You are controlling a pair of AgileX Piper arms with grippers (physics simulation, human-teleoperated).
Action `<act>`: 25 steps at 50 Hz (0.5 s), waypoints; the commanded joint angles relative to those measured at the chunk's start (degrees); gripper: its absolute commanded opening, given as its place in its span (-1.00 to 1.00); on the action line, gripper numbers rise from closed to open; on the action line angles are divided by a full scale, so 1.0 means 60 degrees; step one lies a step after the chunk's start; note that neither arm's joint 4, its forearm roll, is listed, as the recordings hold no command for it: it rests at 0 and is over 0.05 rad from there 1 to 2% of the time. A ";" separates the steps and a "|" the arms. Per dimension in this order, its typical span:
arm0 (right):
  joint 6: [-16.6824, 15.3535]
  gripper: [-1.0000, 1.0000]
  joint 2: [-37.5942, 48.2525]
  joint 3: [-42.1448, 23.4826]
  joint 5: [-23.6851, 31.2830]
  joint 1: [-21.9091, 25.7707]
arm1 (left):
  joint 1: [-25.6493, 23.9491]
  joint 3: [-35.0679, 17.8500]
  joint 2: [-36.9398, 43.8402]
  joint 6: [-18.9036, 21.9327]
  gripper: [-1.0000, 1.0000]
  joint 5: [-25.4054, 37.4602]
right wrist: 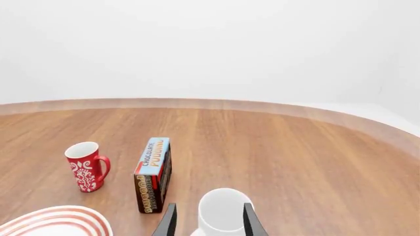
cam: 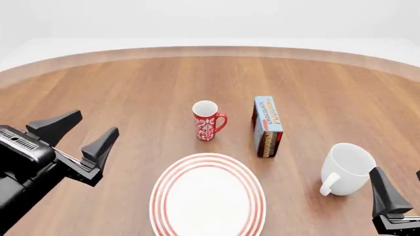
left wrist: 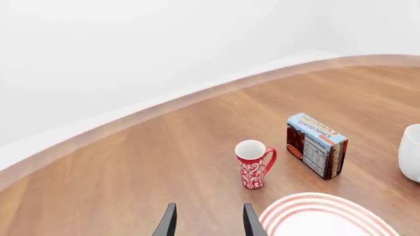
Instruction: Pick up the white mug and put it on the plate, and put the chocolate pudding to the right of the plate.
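The white mug [cam: 347,167] stands upright at the front right of the table, its handle toward the near side. It also shows in the right wrist view [right wrist: 222,209] and at the edge of the left wrist view [left wrist: 411,152]. The plate [cam: 164,182] lies at the front centre, empty. The chocolate pudding [cam: 268,125] stands on edge behind the plate's right side, left of the mug. My right gripper [cam: 402,191] is open and empty, just on the near right of the mug; in its wrist view [right wrist: 210,223] the mug lies just ahead between the fingers. My left gripper [cam: 82,133] is open and empty, left of the plate.
A red mug with white pattern [cam: 206,120] stands behind the plate, left of the pudding carton. The round wooden table's far edge [cam: 210,49] curves across the back, with a white wall beyond.
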 commanded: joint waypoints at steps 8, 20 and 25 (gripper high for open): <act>0.0000 1.00 0.0000 0.0000 -0.0001 0.0002 | -0.0944 -0.0658 0.1469 0.0124 1.00 -0.0626; 0.0003 1.00 0.0000 0.0000 -0.0001 -0.0001 | -0.1587 -0.1264 0.2396 0.0184 1.00 -0.0879; 0.0002 1.00 0.0000 0.0000 0.0000 0.0001 | -0.1859 -0.1486 0.2764 0.0194 1.00 -0.0944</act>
